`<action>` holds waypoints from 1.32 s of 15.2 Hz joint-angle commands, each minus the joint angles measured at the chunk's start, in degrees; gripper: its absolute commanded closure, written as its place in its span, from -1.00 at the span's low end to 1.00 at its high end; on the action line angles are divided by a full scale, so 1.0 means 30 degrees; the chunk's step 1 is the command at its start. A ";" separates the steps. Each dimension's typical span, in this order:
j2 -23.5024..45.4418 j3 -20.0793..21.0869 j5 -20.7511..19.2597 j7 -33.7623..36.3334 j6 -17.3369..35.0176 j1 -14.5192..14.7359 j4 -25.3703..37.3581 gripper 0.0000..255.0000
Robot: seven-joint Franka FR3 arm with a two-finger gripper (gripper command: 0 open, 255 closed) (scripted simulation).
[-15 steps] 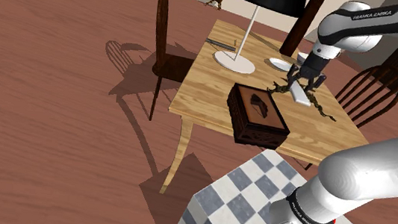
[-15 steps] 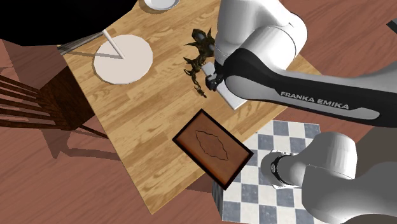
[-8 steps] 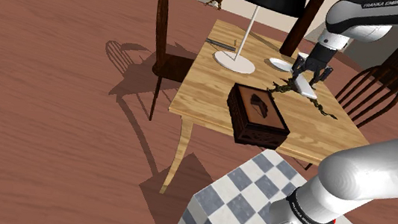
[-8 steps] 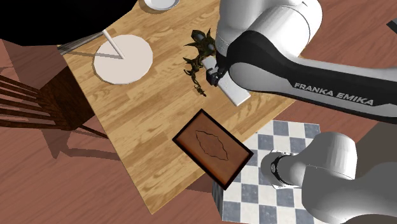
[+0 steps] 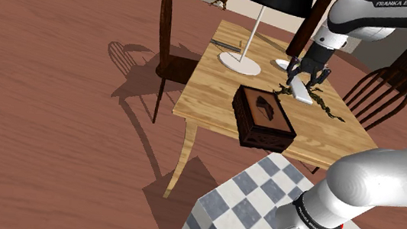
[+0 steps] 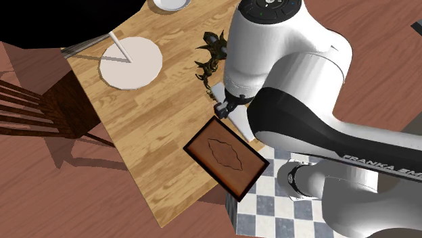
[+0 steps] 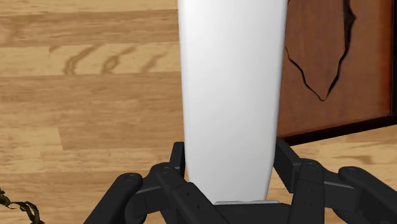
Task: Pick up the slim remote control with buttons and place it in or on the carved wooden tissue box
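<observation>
Light wooden table (image 5: 211,95) (image 6: 135,122) (image 7: 95,95) with curved legs, standing on a reddish plank floor (image 5: 59,81). On it I count five things:
- Carved dark tissue box (image 5: 263,117) (image 6: 226,157) (image 7: 324,63), by the near edge in the shoulder view.
- Lamp's round white base (image 5: 239,63) (image 6: 130,63), well apart from the box.
- White dish (image 5: 283,64) (image 6: 169,3), beside the base.
- Dark twiggy ornament (image 5: 329,108) (image 6: 211,57).
- Flat grey item (image 5: 224,44) at the far edge; can't tell what it is.
</observation>
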 commanded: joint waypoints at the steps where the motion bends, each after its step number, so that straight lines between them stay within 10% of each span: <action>1: -0.0556 0.0777 0.0356 0.0948 -0.0207 0.0330 -0.0410 1.00; 9: -0.2022 0.4104 0.2341 0.4861 -0.0670 0.2055 -0.1527 1.00; 20: -0.1480 0.4105 0.2340 0.4862 0.2362 0.2053 -0.4018 1.00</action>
